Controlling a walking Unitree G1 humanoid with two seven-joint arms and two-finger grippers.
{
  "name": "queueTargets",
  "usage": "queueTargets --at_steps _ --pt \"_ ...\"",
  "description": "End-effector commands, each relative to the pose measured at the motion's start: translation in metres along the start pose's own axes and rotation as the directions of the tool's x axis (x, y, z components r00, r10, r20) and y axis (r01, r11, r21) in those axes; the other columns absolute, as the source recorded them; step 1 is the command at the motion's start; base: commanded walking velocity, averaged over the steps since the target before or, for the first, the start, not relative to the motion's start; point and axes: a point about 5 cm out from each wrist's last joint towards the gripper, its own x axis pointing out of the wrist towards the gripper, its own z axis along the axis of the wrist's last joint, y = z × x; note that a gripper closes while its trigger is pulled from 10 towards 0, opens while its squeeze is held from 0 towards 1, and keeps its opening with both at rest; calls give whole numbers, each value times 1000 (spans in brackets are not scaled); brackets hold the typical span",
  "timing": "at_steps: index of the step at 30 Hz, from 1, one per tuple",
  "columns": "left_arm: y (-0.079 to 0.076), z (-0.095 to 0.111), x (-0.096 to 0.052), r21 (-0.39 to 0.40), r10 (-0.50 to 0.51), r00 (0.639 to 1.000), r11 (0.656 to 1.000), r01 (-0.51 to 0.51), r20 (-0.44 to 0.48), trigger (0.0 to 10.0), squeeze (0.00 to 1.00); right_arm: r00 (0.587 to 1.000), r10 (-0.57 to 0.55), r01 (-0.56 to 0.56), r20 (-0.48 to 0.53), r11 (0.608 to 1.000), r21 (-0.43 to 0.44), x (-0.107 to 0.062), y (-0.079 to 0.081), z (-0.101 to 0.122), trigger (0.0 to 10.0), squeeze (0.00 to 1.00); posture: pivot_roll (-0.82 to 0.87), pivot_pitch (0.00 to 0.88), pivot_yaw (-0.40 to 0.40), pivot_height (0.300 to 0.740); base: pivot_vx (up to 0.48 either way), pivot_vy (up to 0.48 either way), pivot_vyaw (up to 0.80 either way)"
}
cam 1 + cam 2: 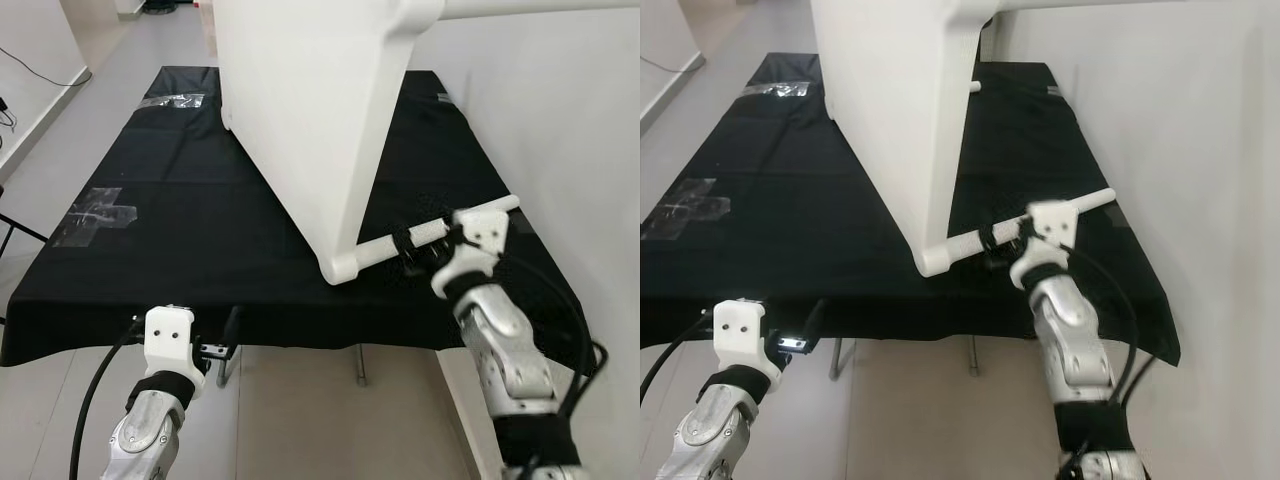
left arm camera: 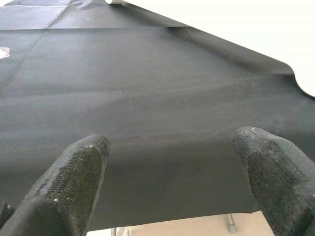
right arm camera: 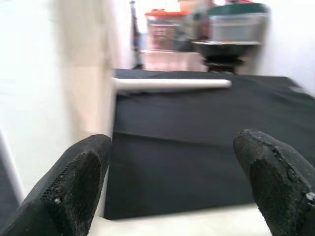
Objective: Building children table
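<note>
The white leg [image 1: 440,232] — lying crosswise, screwed into the tipped white table [image 1: 300,110] — is under the released right pincer [image 1: 425,250] (the left pincer [image 1: 215,345], also released, is being held farther off).

A plain indoor room arranged as a test or work space rather than a furnished living area. A bench [image 1: 200,230] draped in black cloth [image 1: 150,290] carries clear tape marks [image 1: 98,214] and stands on metal legs [image 1: 361,365] over a pale floor [image 1: 300,420]. Bare white walls [image 1: 560,120] enclose it. Stacked plastic storage bins [image 3: 170,37] sit beyond the far end, and a cable [image 1: 40,70] trails along the floor.
</note>
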Motion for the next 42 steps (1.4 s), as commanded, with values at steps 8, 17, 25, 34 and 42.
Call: queueTargets --at_steps 8,17,25,34,42 --pt "-2 -3 -2 49 -17 1000 999 18 -19 10000 0 983 182 -182 29 983 9 28 58 17 10000 0 83 174 -56 740 0 0 0" --pt "0 -1 -5 69 -11 1000 998 12 -17 10000 0 951 299 -303 79 951 55 38 106 32 10000 0 103 179 -49 740 0 0 0" --pt "1 -1 -5 84 -18 1000 996 20 -21 10000 0 967 250 -252 42 967 40 40 100 27 10000 0 106 184 -42 740 0 0 0" --pt "2 1 -4 91 -34 999 995 36 -24 10000 0 892 396 -435 -218 883 -176 18 46 -8 10000 0 90 188 -37 740 0 0 0" --pt "1 3 -2 97 -38 999 994 41 -24 10000 0 857 448 -494 -253 855 -161 12 37 -12 10000 0 81 190 -48 740 0 0 0"
